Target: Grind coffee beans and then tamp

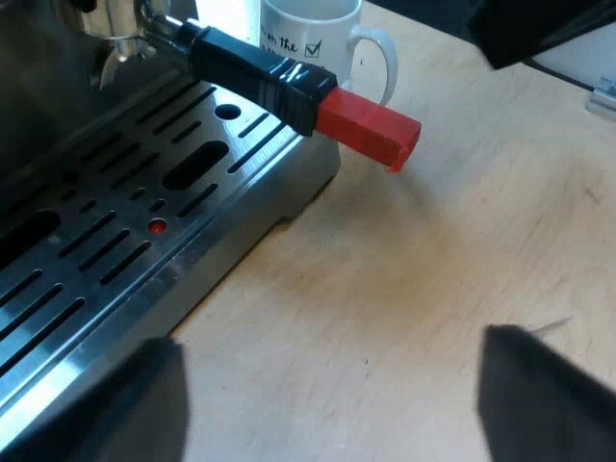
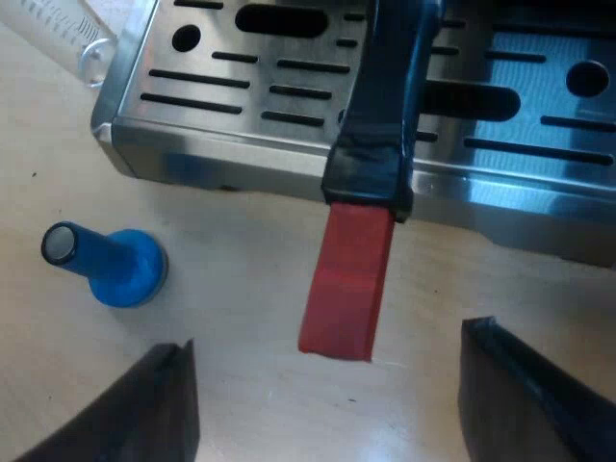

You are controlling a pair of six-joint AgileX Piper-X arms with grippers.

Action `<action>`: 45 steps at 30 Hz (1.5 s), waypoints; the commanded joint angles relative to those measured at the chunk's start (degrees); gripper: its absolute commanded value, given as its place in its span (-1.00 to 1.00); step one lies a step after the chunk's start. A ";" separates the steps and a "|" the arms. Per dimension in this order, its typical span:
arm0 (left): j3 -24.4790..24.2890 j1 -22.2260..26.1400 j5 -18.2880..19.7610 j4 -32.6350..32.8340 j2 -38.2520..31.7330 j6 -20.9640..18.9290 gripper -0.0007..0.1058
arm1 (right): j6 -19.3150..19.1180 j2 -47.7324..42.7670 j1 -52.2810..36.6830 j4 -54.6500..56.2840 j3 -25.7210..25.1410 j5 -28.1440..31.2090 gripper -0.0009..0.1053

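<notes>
The metal holder is locked into the espresso machine's front, its dark handle [image 1: 255,72] reaching out over the slotted drip tray [image 1: 115,241] and ending in a red tip [image 1: 371,128]. From the right wrist view the same handle [image 2: 385,96] and red end [image 2: 348,284] hang over the tray's edge [image 2: 289,154]. My left gripper [image 1: 332,404] is open above the bare wooden table, short of the red tip. My right gripper [image 2: 327,404] is open just below the red end, nothing between its fingers. A blue tamper [image 2: 106,265] stands on the table near the tray's corner.
A white mug [image 1: 322,38] with printed text stands behind the handle beside the machine. A clear measuring glass [image 2: 63,34] lies by the tray's corner. A dark shape [image 1: 539,29] hangs over the table to the right of the mug. The light wooden table [image 1: 433,269] surrounds the machine.
</notes>
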 commanded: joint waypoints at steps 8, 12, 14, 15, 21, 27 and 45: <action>-0.40 -0.25 0.63 3.83 -0.28 0.44 0.32 | 0.89 7.14 0.08 -0.14 -3.64 0.41 0.13; -0.40 -0.25 0.63 5.00 -0.28 0.44 0.32 | 0.89 9.93 0.08 0.59 -4.88 2.51 0.13; -0.40 -0.25 0.63 5.41 -0.28 0.44 0.32 | 0.78 10.95 0.08 1.06 -5.19 3.52 0.13; -0.40 -0.25 0.63 5.58 -0.28 0.44 0.32 | 0.64 11.61 -0.02 1.03 -5.17 3.68 0.13; -0.40 -0.25 0.63 5.57 -0.28 0.44 0.32 | 0.48 15.01 0.00 0.65 -5.17 4.24 0.13; -0.40 -0.25 0.63 5.57 -0.28 0.44 0.32 | 0.48 18.40 0.00 -0.01 -5.17 4.24 0.13; -0.40 -0.25 0.63 5.57 -0.28 0.44 0.32 | 1.78 20.57 0.00 -4.85 -4.91 5.92 0.13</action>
